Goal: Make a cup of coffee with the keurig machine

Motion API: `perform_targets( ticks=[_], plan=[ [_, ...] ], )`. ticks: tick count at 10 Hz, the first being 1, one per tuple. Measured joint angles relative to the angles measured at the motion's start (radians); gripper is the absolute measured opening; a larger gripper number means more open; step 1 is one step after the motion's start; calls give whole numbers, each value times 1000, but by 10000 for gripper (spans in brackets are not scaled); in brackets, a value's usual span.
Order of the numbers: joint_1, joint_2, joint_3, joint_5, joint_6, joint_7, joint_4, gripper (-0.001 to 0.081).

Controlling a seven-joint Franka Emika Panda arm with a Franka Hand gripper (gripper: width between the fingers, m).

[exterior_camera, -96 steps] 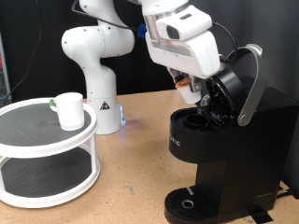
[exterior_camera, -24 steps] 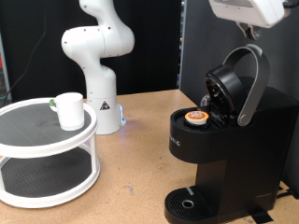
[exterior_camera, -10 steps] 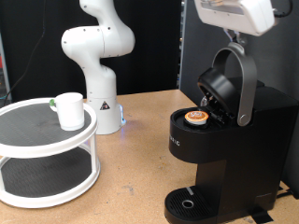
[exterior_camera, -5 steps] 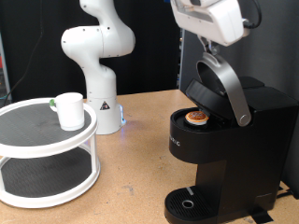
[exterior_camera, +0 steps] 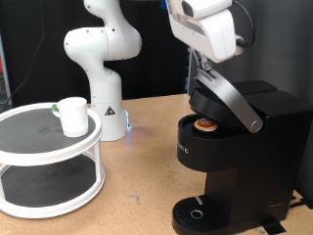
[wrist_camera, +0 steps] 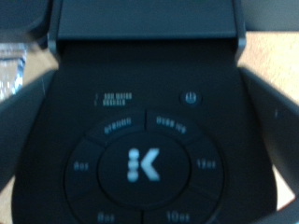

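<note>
The arm reaches down from the exterior view's top, its white claw (exterior_camera: 202, 65) pressed against the silver-grey handle of the keurig machine (exterior_camera: 230, 157); whether its fingers are parted cannot be told. The glossy black lid is nearly down over a brown-topped pod (exterior_camera: 203, 124). The white cylindrical cup (exterior_camera: 72, 116) stands on a round two-tier rack (exterior_camera: 49, 162).

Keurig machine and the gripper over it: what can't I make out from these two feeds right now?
- Gripper fingertips: the exterior view shows only the white hand above the keurig machine; its lid handle covers them, and the wrist view misses them.
- Pod: only its top visible under the lowering lid.
- Button panel: blurred, small labels unreadable in the wrist view.
- Cup: contents not visible.
</note>
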Motion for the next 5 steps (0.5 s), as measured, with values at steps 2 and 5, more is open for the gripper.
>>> perform_targets(
  ticks=[2, 5],
  plan=[
    [-10, 13, -3, -36, 0, -1, -4, 2],
    [-32, 53, -12, -93, 46, -4, -45, 2]
  ],
)
